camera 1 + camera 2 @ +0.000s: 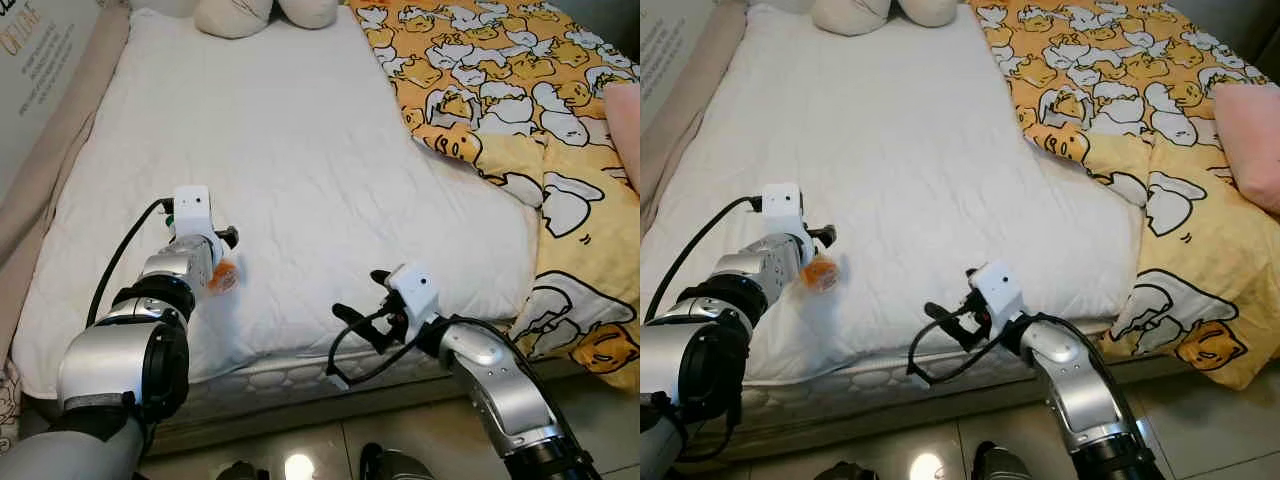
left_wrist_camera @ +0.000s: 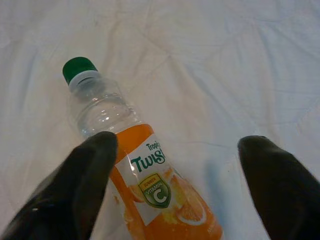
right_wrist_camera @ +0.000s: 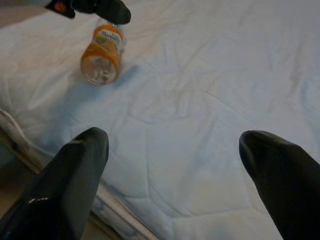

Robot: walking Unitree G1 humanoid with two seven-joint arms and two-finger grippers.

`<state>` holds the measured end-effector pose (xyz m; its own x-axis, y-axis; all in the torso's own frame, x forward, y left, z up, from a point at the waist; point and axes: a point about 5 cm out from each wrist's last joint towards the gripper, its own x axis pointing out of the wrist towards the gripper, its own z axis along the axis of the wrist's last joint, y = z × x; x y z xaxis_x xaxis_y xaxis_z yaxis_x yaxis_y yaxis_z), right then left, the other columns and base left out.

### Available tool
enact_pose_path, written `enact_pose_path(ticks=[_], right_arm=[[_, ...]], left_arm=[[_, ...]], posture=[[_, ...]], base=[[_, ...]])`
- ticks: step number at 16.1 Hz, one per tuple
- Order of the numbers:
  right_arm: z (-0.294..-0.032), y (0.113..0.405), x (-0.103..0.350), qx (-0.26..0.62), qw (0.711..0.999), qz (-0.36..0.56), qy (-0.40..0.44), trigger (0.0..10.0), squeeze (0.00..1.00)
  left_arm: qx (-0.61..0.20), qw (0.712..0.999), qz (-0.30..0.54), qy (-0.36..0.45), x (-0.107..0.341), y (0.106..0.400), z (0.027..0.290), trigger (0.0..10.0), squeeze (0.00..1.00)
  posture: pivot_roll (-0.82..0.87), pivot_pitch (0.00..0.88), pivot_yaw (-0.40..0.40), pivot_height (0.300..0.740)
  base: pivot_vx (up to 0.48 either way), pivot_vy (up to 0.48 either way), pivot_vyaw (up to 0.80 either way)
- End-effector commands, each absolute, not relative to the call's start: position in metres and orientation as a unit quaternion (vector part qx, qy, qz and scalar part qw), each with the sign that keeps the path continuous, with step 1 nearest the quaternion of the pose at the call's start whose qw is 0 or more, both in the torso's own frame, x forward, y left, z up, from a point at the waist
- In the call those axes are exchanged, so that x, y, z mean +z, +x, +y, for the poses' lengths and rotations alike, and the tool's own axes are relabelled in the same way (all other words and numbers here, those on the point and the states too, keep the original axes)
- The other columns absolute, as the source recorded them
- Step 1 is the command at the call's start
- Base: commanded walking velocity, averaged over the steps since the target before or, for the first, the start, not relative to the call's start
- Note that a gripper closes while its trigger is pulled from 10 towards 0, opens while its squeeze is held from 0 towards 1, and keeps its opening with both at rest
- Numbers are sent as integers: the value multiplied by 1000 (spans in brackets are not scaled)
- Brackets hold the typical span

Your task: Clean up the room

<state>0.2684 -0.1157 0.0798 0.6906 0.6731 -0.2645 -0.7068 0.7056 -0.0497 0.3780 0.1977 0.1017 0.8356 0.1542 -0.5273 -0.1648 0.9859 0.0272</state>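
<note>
1. A white quilted mattress (image 1: 300, 170) fills most of the head views, with a yellow duck-print duvet (image 1: 520, 90) pushed to the robot's right side and hanging over the bed's edge.
2. A plastic bottle (image 2: 145, 170) with an orange "Twist" label and a green cap (image 2: 77, 67) lies on its side on the mattress, near the front-left edge of the bed.
3. The left gripper (image 2: 175, 185) hovers over the bottle with its fingers spread apart; one black finger (image 2: 82, 185) overlaps the label in the wrist view, the other stands off to the bottle's side. It grasps nothing.
4. The right gripper (image 3: 185, 180) sits at the front edge of the mattress, well apart from the bottle, fingers wide open and empty.
5. Two cream pillows (image 1: 262, 12) lie at the head of the bed.
6. A pink cushion (image 1: 1250, 140) rests on the duvet at the far right.
7. Grey tiled floor (image 1: 400, 445) shows below the bed.
</note>
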Motion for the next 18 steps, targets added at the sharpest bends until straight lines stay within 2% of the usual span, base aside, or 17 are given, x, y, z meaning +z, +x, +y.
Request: enact_pose_path(ticks=[1,3,8,9,10,15,16,18], right_arm=[[-115,266,78,387,911,110,-91,10000,0],[-115,257,63,405,895,117,-147,10000,0],[-112,254,57,396,902,126,-115,10000,0],[-111,255,58,392,905,123,-105,10000,0],[-109,257,61,385,912,118,-80,10000,0],[-108,255,60,388,910,118,-81,10000,0],[-107,255,61,387,911,118,-78,10000,0],[-107,255,61,385,913,117,-74,10000,0]], left_arm=[[81,953,291,-1,95,374,196,10000,1000],[83,951,297,7,92,373,194,10000,1000],[79,943,322,24,77,364,193,10000,976],[82,940,329,23,73,362,193,10000,0],[86,937,339,8,67,358,193,10000,0],[89,930,356,-19,57,351,188,10000,0],[83,931,355,-11,56,351,187,0,0],[81,933,351,0,57,352,188,0,0]], posture=[[-131,93,34,740],[-142,95,37,740],[-149,94,47,740],[-150,93,49,740],[-151,91,51,740],[-161,88,56,740],[-166,87,56,740],[-164,88,56,740]], base=[[0,0,0],[0,0,0],[0,0,0],[0,0,0],[0,0,0],[0,0,0],[0,0,0],[0,0,0]])
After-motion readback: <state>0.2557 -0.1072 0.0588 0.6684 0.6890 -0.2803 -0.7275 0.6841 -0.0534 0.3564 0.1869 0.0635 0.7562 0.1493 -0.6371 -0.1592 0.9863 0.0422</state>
